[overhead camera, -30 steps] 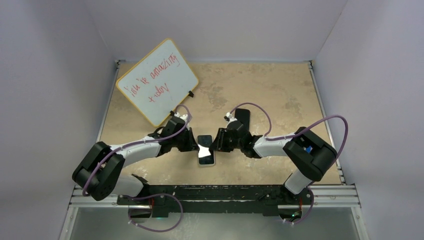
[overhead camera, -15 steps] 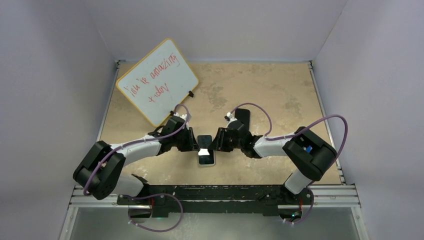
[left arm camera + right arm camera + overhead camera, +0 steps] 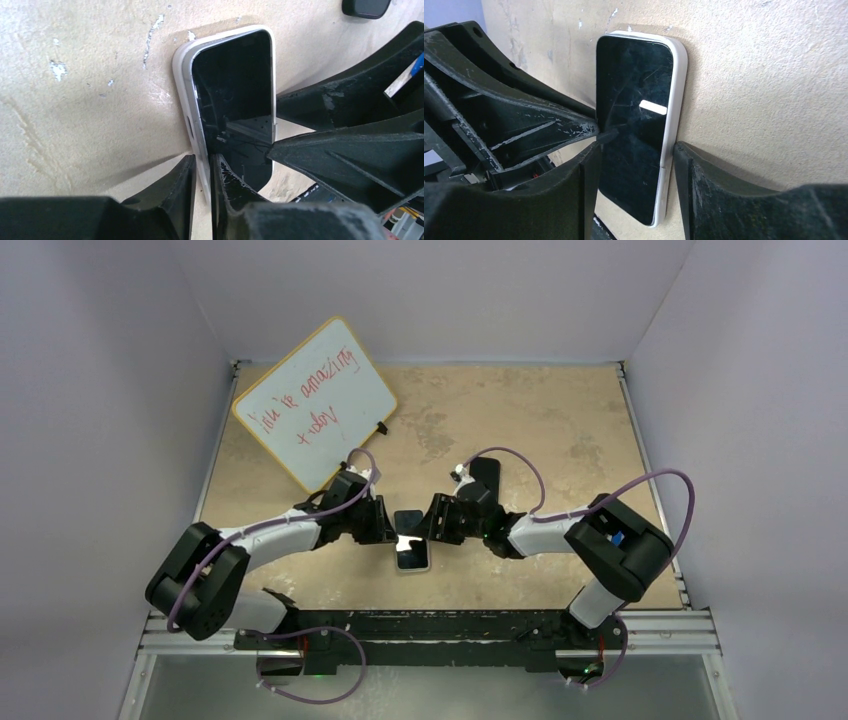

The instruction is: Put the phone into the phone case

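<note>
The phone (image 3: 411, 552) lies screen up at the table's middle, set in the whitish phone case (image 3: 181, 85), whose rim (image 3: 675, 100) shows along its edges. My left gripper (image 3: 204, 170) comes in from the left, open only a little. One finger rests over the screen and the other stands on the table outside the case's rim, with a thin gap showing. My right gripper (image 3: 636, 149) comes in from the right, open, its fingers straddling the phone's width without pressing it. In the top view the two grippers (image 3: 385, 528) (image 3: 432, 523) face each other across the phone.
A yellow-framed whiteboard (image 3: 315, 405) with red writing lies at the back left. A small black object (image 3: 487, 472) lies on the table just behind the right wrist. White walls close in the table on three sides.
Both grippers have widened their jaws around the phone. The phone and case lie where they were, and the arms have hardly shifted.
</note>
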